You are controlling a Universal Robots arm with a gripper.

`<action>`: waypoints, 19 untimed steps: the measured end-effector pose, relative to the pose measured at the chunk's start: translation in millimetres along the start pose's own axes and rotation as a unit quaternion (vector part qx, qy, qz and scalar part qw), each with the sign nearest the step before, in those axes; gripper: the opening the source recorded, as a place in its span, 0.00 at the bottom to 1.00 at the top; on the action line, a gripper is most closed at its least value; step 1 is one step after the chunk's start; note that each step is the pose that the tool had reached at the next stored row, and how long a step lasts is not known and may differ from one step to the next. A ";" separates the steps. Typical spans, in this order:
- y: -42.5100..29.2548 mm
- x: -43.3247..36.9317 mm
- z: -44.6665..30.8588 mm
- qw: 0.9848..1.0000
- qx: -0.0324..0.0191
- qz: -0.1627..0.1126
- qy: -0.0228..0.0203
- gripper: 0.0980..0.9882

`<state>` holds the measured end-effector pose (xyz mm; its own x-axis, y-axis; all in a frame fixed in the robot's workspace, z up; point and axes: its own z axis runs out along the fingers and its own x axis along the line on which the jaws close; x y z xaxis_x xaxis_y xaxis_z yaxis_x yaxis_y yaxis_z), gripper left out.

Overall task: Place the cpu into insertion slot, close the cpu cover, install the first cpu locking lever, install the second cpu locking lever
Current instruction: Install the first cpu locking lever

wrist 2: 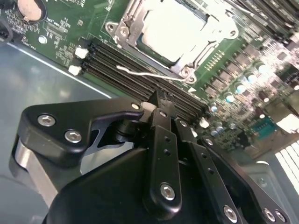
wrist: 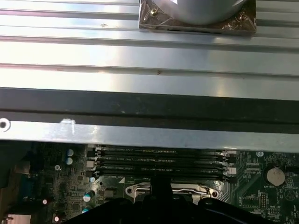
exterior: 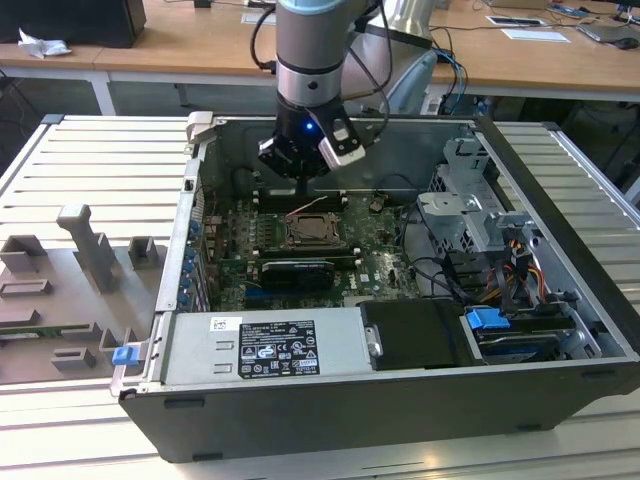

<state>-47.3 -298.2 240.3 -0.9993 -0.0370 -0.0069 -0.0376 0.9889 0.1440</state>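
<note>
Pincer [wrist 2: 160, 99], pinched closed, hovers by the insertion slot [wrist 2: 122, 32] — cpu [wrist 2: 173, 28] inside.

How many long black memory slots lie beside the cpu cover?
4 memory slots, in parallel rows between the cpu cover and the case wall; none seems hidden.

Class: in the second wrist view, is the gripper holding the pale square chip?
No, the pale square chip lies in the metal-rimmed socket, apart from the black gripper.

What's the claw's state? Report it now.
Claw: closed, nothing visibly held, tips over the memory slots beside the cpu cover.
</note>
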 end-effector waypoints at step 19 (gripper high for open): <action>-1.8 -22.6 19.3 1.000 0.000 -0.003 0.000 0.01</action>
<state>-24.6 -296.4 221.2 -0.9990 -0.0433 -0.0069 -0.0438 0.9887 0.1437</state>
